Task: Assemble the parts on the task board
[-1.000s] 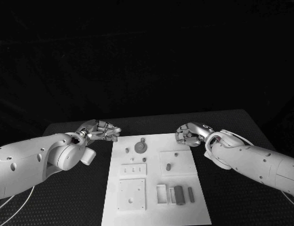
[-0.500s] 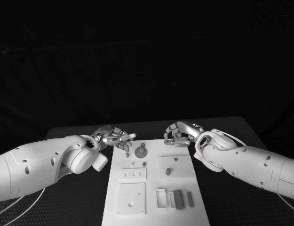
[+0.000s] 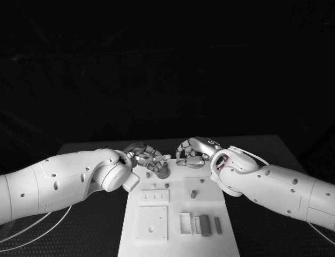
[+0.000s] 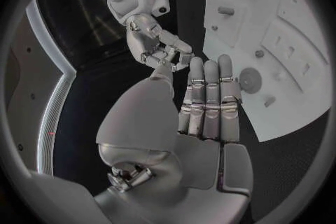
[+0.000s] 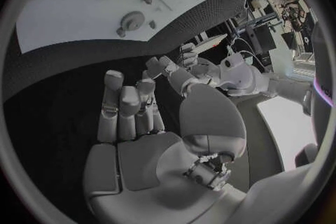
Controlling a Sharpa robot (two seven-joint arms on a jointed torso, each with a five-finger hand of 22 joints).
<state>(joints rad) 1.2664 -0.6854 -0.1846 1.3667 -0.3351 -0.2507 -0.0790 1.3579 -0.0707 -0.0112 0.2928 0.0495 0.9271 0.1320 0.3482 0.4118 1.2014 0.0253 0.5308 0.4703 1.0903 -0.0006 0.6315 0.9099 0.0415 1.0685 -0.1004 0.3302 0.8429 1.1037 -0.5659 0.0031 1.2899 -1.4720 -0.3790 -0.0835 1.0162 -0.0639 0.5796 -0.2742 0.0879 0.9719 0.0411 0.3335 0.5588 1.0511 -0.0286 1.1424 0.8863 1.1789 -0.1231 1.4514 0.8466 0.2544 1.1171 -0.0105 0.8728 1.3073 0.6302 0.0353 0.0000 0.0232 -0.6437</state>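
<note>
The white task board (image 3: 214, 184) lies lengthwise in the middle of the table. A round grey part (image 3: 162, 171) sits near its far end, a small grey peg (image 3: 192, 194) stands in a square plate, and two grey bars (image 3: 204, 224) lie near the front. My left hand (image 3: 146, 155) and right hand (image 3: 190, 152) hover close together over the board's far end, holding nothing. In the left wrist view my left hand (image 4: 206, 103) has straight fingers above the board (image 4: 280, 39), near the round part (image 4: 250, 77). My right hand (image 5: 129, 115) has bent, empty fingers.
Black table (image 3: 275, 155) surrounds the board on both sides. Square white plates with holes (image 3: 151, 222) sit on the board's near left. White cables (image 3: 28, 227) hang under my left arm.
Both hands have moved inward from the board's sides to meet over its far end. The parts on the board have not moved.
</note>
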